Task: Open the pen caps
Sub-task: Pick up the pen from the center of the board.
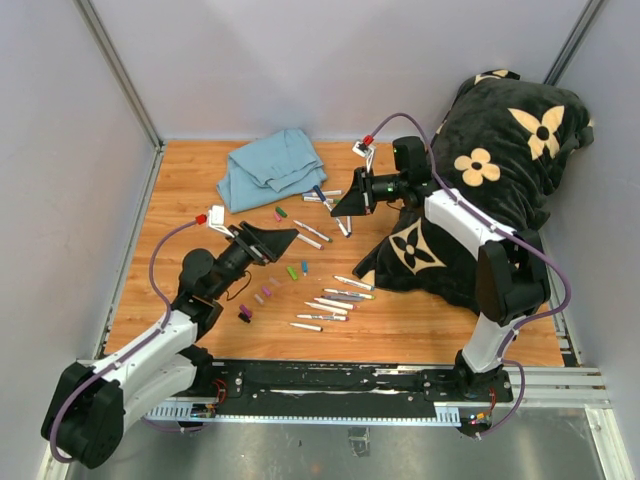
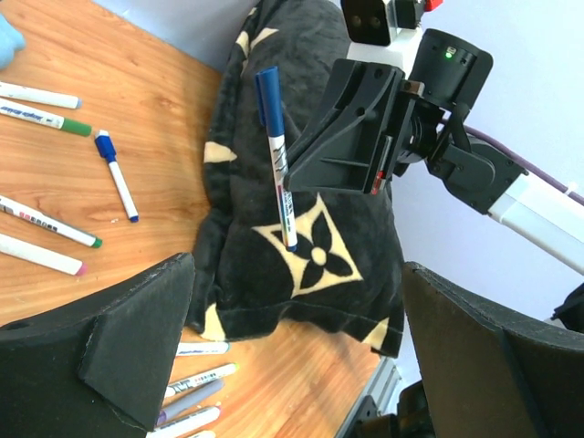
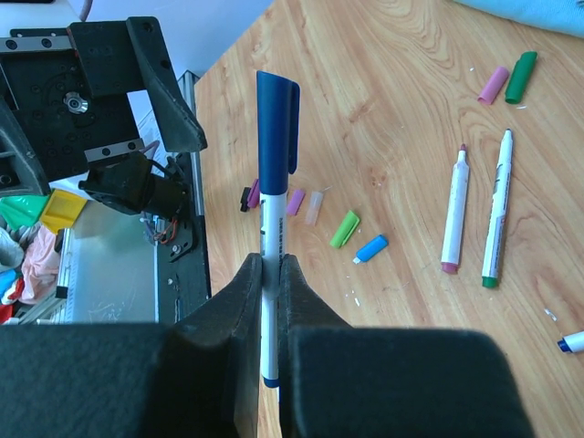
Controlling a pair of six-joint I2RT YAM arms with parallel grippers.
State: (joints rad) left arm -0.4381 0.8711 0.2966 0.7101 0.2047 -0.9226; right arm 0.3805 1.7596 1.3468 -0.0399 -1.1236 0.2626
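Blue cap (image 3: 277, 123) sits on its pen (image 3: 274, 224). The right gripper (image 3: 270, 266) pinches the pen by the white barrel, jaws pressed tight on it, with the cap end up and clear of the fingers. The pen hangs over the far middle of the table (image 1: 430, 325), near the black blanket (image 1: 510, 190). Left gripper (image 2: 297, 274) faces the pen from the near left, its fingers spread wide and holding nothing. Loose caps lie on the wood to the near left, among them a green cap (image 3: 344, 228) and a light-blue cap (image 3: 370, 248). Bare pens lie nearby.

Handling, our judgement:
- The cap is light, rigid plastic, smooth and probably slippery, seated by a snap fit.
- We do not expect it to crush under a firm pinch.
- We would take it across the middle of its sleeve, above the barrel joint.
- We would pull straight along the pen's axis, since a skewed pull may twist the thin barrel in the right grip.
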